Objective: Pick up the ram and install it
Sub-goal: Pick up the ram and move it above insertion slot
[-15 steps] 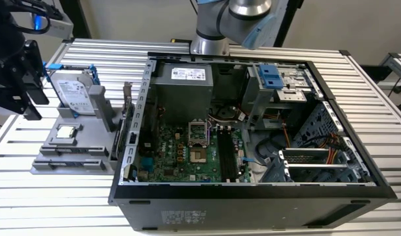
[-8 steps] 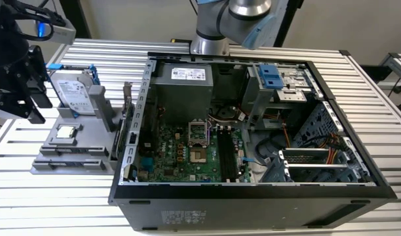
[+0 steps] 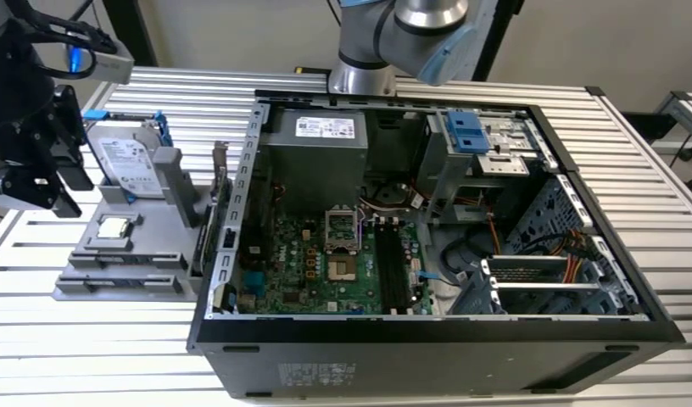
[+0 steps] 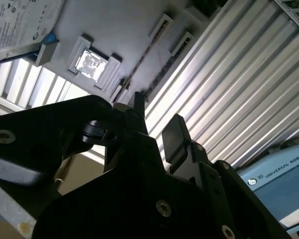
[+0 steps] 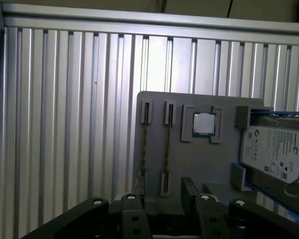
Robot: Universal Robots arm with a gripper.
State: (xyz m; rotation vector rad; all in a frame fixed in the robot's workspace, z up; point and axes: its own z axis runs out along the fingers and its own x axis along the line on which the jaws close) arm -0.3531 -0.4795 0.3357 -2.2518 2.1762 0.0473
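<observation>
The tool (image 5: 163, 195) hangs open and empty over the ram (image 5: 167, 149), which stands on edge in a slotted grey holder (image 5: 189, 159), apparently so its thin faces can be pinched.

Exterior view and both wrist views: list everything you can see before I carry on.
table: 1, silver, slatted, under everything
PC case: 1, black, open, centre of the exterior view
motherboard: 1, green, inside the case
power supply: 1, grey, inside the case beyond the motherboard
tray: 1, grey, on the table, to the exterior view's left of the case
ram: 2 sticks, dark, on edge in tray slots
processor: 1, silver, in a tray recess
hard drive: 1, silver in a blue frame, on the tray
arm: 1, silver and blue, behind the case
hand: 1, black, open, over the tray near the ram
</observation>
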